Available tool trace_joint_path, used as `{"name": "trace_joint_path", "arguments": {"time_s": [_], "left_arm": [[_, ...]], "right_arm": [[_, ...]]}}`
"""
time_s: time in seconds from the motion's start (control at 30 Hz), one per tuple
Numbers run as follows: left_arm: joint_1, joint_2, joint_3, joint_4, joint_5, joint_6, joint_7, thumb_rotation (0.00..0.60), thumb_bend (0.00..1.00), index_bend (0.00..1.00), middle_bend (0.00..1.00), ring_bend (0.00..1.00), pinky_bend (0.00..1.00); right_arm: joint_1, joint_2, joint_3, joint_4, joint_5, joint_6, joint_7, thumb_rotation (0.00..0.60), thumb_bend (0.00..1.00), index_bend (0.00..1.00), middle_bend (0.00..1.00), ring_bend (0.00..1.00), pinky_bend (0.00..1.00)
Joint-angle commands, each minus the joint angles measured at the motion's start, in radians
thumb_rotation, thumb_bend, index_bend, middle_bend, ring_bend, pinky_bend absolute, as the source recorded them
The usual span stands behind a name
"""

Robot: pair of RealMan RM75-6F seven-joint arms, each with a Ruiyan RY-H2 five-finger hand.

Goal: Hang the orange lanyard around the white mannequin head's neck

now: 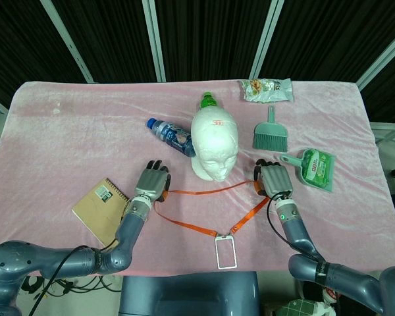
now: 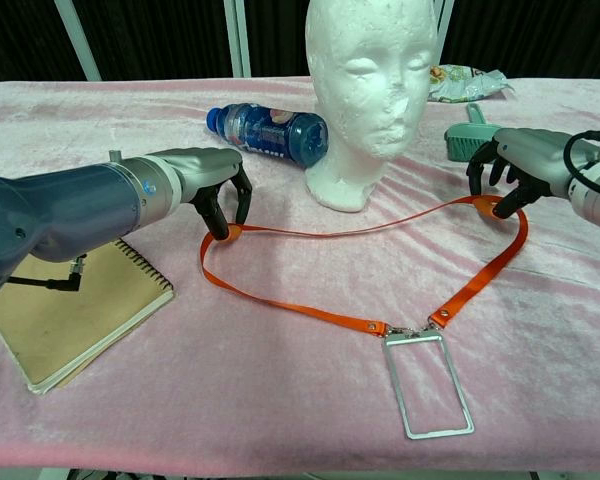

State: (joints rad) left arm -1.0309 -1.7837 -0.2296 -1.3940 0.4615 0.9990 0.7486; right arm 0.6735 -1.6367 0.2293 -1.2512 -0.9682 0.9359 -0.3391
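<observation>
**Lanyard stretched wide in front of the mannequin head**

On the pink cloth that covers the table, I have the orange lanyard opened into a wide loop lying just in front of the white mannequin head. The head stands upright near the middle of the table, face toward me, and the strap's far run passes just before its base without going around the neck.

My left hand sits at the left corner of the loop, fingers curled down with the tips pinching the strap against the cloth. My right hand does the same at the right corner, its fingers hooked over the strap where the band turns back. Both hands rest low on the table, one at each side of the head.

The two strap runs meet at the near side, where metal clips join a clear badge holder lying flat close to the near edge.

To the left, near my left forearm, lies a spiral notebook with a brown cover. To the left of the head a blue water bottle lies on its side, and a green-capped bottle shows just past the head. Further right I see a green hand brush, a green dustpan and a snack packet at the far edge.
</observation>
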Motion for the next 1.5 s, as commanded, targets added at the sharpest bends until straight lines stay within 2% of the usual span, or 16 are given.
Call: {"name": "trace_joint_path", "arguments": {"time_s": [0.03,0.23,0.73,1.03,1.23,1.5], "left_arm": [[0.004,0.004,-0.003,-0.006,0.004,-0.002,-0.009,0.600,0.47,0.61,0.22,0.00,0.03],[0.012,0.001,-0.015,0.001,0.023,0.001,-0.042,0.600,0.47,0.61,0.22,0.00,0.03],[0.023,-0.032,-0.005,0.059,0.051,-0.009,-0.065,0.600,0.47,0.61,0.22,0.00,0.03],[0.031,-0.032,-0.003,0.052,0.080,-0.002,-0.075,0.600,0.47,0.61,0.22,0.00,0.03],[0.062,0.027,0.018,-0.034,0.167,0.027,-0.104,0.600,0.47,0.61,0.22,0.00,0.03],[0.141,0.169,0.048,-0.236,0.352,0.069,-0.222,0.600,0.47,0.61,0.22,0.00,0.03]], "right_arm": [[0.000,0.000,-0.001,-0.002,0.002,-0.001,-0.002,0.600,0.47,0.81,0.25,0.33,0.30],[0.002,0.002,-0.003,-0.008,0.002,0.002,-0.008,0.600,0.47,0.82,0.25,0.33,0.30],[0.004,0.003,-0.004,-0.012,0.006,0.003,-0.014,0.600,0.47,0.82,0.25,0.33,0.30],[0.003,0.012,-0.004,-0.031,0.007,0.007,-0.014,0.600,0.47,0.83,0.25,0.33,0.30],[-0.020,0.061,-0.010,-0.120,-0.013,0.024,0.009,0.600,0.47,0.83,0.25,0.33,0.30],[-0.089,0.202,-0.020,-0.332,-0.093,0.097,0.088,0.600,0.47,0.83,0.25,0.33,0.30]]}}
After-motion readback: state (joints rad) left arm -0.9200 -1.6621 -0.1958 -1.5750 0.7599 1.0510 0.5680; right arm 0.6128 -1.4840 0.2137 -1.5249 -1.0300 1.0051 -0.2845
